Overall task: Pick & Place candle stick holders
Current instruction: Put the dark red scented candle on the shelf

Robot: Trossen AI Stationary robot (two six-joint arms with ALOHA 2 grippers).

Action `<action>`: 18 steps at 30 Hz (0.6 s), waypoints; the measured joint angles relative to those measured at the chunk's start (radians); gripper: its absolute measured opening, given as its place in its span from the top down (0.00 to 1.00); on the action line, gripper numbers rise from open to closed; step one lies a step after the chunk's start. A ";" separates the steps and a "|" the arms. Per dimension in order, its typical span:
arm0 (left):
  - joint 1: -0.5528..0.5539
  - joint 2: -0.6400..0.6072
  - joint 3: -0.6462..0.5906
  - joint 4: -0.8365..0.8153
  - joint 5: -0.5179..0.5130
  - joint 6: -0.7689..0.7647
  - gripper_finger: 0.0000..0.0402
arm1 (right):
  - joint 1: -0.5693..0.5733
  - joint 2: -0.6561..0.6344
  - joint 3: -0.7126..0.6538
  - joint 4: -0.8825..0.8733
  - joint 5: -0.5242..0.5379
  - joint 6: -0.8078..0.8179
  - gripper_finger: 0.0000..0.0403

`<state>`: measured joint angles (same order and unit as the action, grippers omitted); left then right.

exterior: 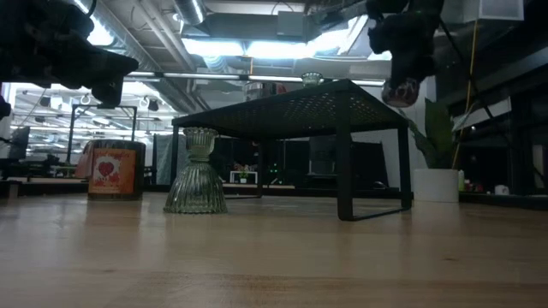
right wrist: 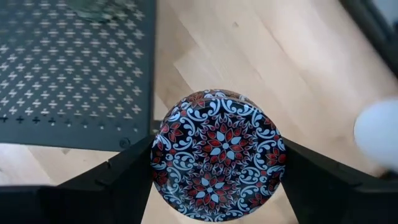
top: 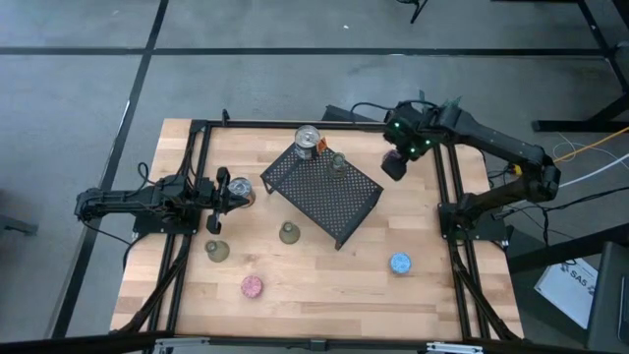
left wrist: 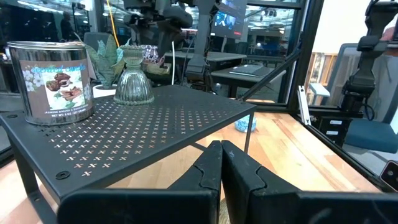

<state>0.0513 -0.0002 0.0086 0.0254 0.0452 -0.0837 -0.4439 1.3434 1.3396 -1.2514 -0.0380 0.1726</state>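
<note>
While the right gripper (right wrist: pixel 217 186) hangs in the air beside the far right corner of the rack (top: pixel 324 192), its two fingers (right wrist: pixel 112 186) are clamped on a round holder (right wrist: pixel 217 155) with a red, black and white flower pattern. In the high view this gripper (top: pixel 395 163) is past the rack's edge, over bare wood, and the right arm (top: pixel 491 143) reaches in from the right side with a bent elbow. In the low view the gripper (exterior: pixel 402 81) is well above the table (exterior: pixel 274 257), higher than the rack top (exterior: pixel 291 107).

The left gripper (left wrist: pixel 221 163) points level toward the rack, with its fingers pressed together and nothing between them. In the high view it (top: pixel 218 193) is just beside the left frame rail, and the round thing near its tip is a silver-topped tin.

On the rack stand a tin (top: pixel 308 141) at the far corner and a green glass holder (top: pixel 337 161) near it; the rest of the rack top is free. One green holder (top: pixel 289 233) stands on the table just beside the rack's near left edge, and another green holder (top: pixel 216 251) is farther left. A pink holder (top: pixel 253 286) and a blue holder (top: pixel 400 264) stand well apart near the front, with open wood between them. The green glass one in the low view (exterior: pixel 196 182) has a wide ribbed base and a narrow neck.
</note>
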 joint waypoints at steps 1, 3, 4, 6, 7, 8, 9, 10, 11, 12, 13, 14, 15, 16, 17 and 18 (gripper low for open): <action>0.000 0.000 0.000 0.000 0.000 0.000 1.00 | 0.008 0.000 0.000 0.012 0.000 -0.024 0.24; 0.000 0.000 0.000 0.000 0.000 0.000 1.00 | 0.028 0.000 0.000 0.038 0.000 -0.082 0.24; 0.000 0.000 0.000 0.000 0.000 0.000 1.00 | 0.038 0.000 0.000 0.050 0.000 -0.114 0.24; 0.000 0.000 0.000 0.000 0.000 0.000 1.00 | 0.062 0.000 0.000 0.071 0.000 -0.181 0.24; 0.000 0.000 0.000 0.000 0.000 0.000 1.00 | 0.072 0.000 0.000 0.081 0.000 -0.214 0.24; 0.000 0.000 0.000 0.000 0.000 0.000 1.00 | 0.082 0.000 0.000 0.091 0.000 -0.239 0.24; 0.000 0.000 0.000 0.000 0.000 0.000 1.00 | 0.090 0.000 0.000 0.102 0.000 -0.261 0.24; 0.000 0.000 0.000 0.000 0.000 0.000 1.00 | 0.096 0.000 0.000 0.113 0.000 -0.277 0.24; 0.000 0.000 0.000 0.000 0.000 0.000 1.00 | 0.101 0.000 0.000 0.122 0.000 -0.289 0.24; 0.000 0.000 0.000 0.000 0.000 0.000 1.00 | 0.106 0.000 0.000 0.128 0.000 -0.294 0.24; 0.000 0.000 0.000 0.000 0.000 0.000 1.00 | 0.110 0.000 0.000 0.135 0.000 -0.295 0.24; 0.000 0.000 0.000 0.000 0.000 0.000 1.00 | 0.116 0.000 0.000 0.141 0.000 -0.296 0.24; 0.000 0.000 0.000 0.000 0.000 0.000 1.00 | 0.123 0.002 0.000 0.145 0.000 -0.296 0.24; 0.000 0.000 0.000 0.000 0.000 0.000 1.00 | 0.131 0.005 0.001 0.145 0.000 -0.296 0.24; 0.000 0.000 0.000 0.000 0.000 0.000 1.00 | 0.140 0.009 0.001 0.145 0.000 -0.296 0.24; 0.000 0.000 0.000 0.000 0.000 0.000 1.00 | 0.150 0.014 0.001 0.145 0.000 -0.297 0.24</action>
<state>0.0513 -0.0002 0.0083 0.0254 0.0452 -0.0837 -0.2943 1.3569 1.3403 -1.1069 -0.0378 -0.1240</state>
